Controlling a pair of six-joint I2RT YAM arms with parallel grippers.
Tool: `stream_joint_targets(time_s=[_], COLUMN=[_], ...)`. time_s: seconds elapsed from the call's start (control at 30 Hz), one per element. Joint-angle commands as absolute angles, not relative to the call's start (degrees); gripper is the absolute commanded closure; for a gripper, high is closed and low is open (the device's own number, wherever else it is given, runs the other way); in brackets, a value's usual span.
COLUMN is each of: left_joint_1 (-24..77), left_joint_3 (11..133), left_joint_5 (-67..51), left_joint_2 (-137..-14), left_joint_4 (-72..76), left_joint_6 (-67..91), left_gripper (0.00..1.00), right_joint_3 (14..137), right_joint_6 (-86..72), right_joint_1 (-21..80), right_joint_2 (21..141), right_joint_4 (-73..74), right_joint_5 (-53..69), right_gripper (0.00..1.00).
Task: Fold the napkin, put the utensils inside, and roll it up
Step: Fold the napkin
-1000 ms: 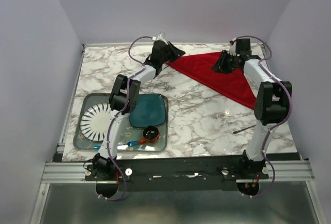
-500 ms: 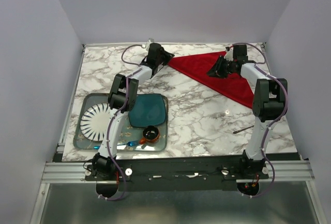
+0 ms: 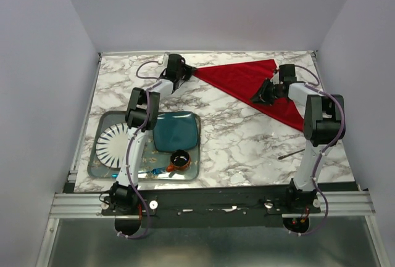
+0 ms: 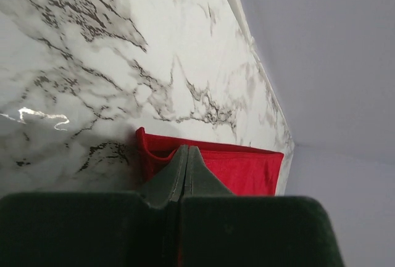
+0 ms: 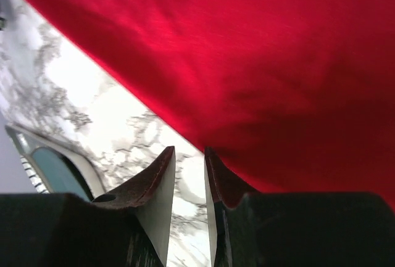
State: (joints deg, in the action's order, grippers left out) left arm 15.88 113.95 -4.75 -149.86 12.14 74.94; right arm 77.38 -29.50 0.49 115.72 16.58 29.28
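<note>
The left fingers (image 4: 168,180) are closed on a corner of the napkin (image 3: 247,81); the right fingers (image 5: 154,184) stand slightly apart at its edge, holding nothing. I think a one-sided pull could drag and wrinkle it.

L end effector (image 4: 186,151) pinched napkin (image 3: 247,79) corner, dragged it left; R end effector (image 5: 189,153) slid to edge.
</note>
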Motion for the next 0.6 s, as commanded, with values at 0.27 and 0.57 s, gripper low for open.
stream_joint_targets(time_s=[0.27, 0.57], left_joint_1=[17.66, 16.18], left_joint_3=[116.99, 116.28], left_joint_5=[-8.79, -10.19], left_joint_2=[-146.17, -152.05], left_joint_4=[10.28, 10.54], left_joint_6=[66.7, 74.61], left_gripper=[1.0, 1.0], right_joint_3=[76.55, 66.72], right_joint_6=[-28.39, -25.93], right_joint_1=[-1.14, -4.83], right_joint_2=[114.26, 106.45], right_joint_4=[18.81, 20.92], right_joint_5=[25.68, 19.61], right_gripper=[0.68, 0.68])
